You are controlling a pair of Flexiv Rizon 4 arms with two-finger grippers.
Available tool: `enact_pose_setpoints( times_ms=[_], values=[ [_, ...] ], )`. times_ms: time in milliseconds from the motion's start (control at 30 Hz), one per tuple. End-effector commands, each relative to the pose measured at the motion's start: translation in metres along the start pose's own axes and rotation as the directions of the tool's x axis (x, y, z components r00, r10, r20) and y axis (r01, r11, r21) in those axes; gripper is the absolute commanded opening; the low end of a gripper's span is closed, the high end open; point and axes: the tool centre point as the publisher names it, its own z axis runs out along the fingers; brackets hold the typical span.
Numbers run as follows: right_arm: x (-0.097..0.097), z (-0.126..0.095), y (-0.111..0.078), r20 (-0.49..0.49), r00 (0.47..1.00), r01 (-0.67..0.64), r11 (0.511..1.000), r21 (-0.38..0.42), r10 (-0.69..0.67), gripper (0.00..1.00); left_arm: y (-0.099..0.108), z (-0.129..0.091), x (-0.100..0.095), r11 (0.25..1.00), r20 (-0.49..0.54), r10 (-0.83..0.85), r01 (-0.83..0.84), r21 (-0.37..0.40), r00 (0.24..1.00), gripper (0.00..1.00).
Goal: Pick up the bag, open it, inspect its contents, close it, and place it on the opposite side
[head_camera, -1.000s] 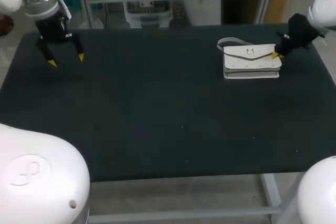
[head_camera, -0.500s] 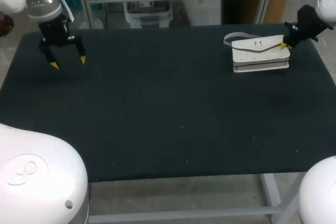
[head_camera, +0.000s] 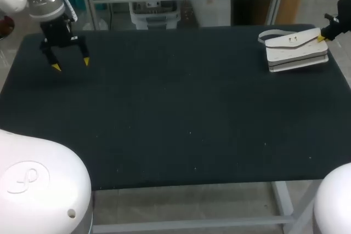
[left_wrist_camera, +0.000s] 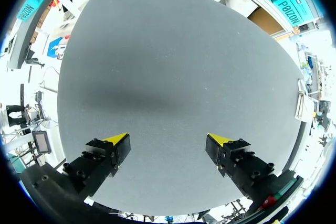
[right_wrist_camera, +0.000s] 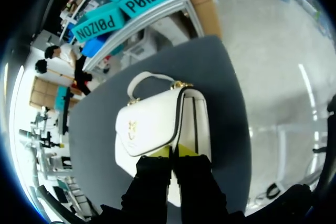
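Yellow tips of the right gripper [right_wrist_camera: 173, 153] are pressed close together, pinching the nearest edge of the white bag [right_wrist_camera: 152, 124] from both sides. The bag's flap is down and its curved handle [right_wrist_camera: 149, 77] points away from the gripper. The bag is tilted at the far right corner of the black desk [head_camera: 175, 113]; I cannot tell whether its underside touches the surface. Well apart, over the far left corner, the left gripper [head_camera: 70, 64] hangs with its fingers spread wide, holding nothing.
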Motion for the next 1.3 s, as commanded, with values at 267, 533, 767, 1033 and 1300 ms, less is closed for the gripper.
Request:
enact_pose_setpoints(
  times_ms=[267,533,767,1033,1300],
  values=[
    [-0.025,0.007,0.034,-0.017,1.0,-0.018,0.995,0.102,0.02,0.0,0.002,0.001,0.006,1.0,0.01,0.002,-0.002,-0.004,1.0,1.0],
    [-0.026,0.014,0.031,-0.014,0.999,-0.027,0.991,0.128,0.029,1.0,0.002,0.001,0.006,1.0,0.007,-0.003,0.003,-0.004,1.0,1.0],
    [-0.026,0.006,0.021,0.085,0.995,-0.063,0.988,0.143,0.052,1.0,0.003,-0.001,0.004,1.0,0.003,-0.002,0.002,-0.001,1.0,1.0],
    [-0.025,-0.011,0.008,0.166,0.984,-0.082,0.987,0.14,0.058,1.0,0.004,0.0,0.005,1.0,-0.002,0.007,-0.007,0.0,1.0,1.0],
    [-0.008,-0.025,-0.009,0.279,0.96,-0.036,0.991,0.126,-0.001,1.0,0.008,-0.008,0.008,0.999,0.01,0.032,-0.032,0.022,0.999,1.0]
  ],
)
